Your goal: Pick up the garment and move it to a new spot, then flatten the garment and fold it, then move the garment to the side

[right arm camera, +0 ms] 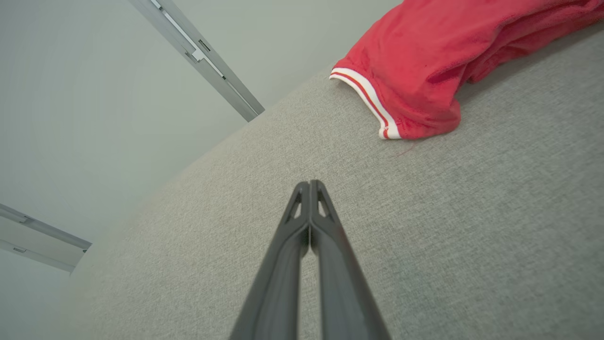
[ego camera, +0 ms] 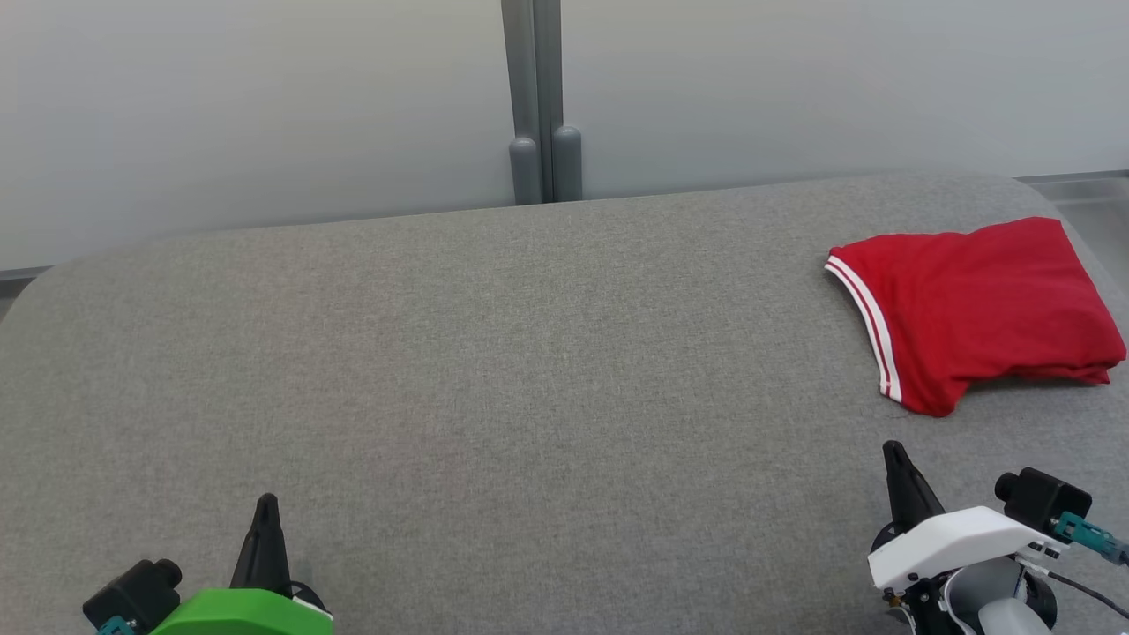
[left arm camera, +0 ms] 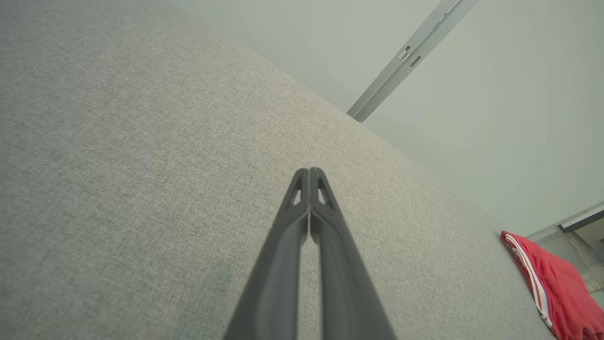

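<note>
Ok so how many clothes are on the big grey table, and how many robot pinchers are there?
Clothes: 1, the red garment, folded
Pinchers: 2, the left gripper and the right gripper, both shut and holding nothing
Tables: 1, the grey table
Total: 4

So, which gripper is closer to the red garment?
The right gripper, on the white wrist: the red garment lies just ahead of it. The left gripper, green-housed, is far across.
</note>
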